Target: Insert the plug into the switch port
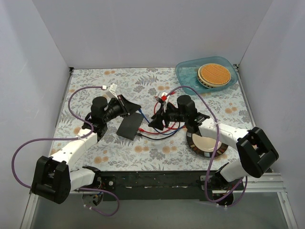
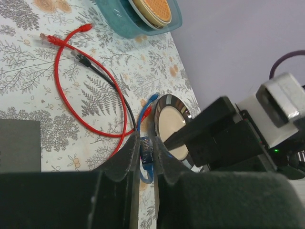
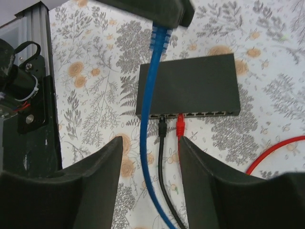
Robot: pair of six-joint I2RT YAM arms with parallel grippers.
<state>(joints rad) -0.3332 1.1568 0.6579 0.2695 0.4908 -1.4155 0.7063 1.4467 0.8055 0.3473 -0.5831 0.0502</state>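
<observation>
Left tool (image 2: 146, 143) pinching blue plug (image 2: 145, 158); right tool (image 3: 150, 143) spread, gripping nothing.
Plug is a ribbed blue moulding on a smooth blue cable (image 3: 144, 143). It sits in no socket, held just off the far side of the flat matte-black switch box (image 3: 188, 83). Switch port (image 3: 212, 113) row: small square openings along the box edge facing the right wrist. Black plug (image 3: 162, 125) and red plug (image 3: 180, 128) are seated side by side there. Both wrists show the pinch close up, the left one also a chrome-rimmed round dish (image 2: 174, 102), cream inside. Surface (image 1: 143, 81): grey-leaf floral print.
</observation>
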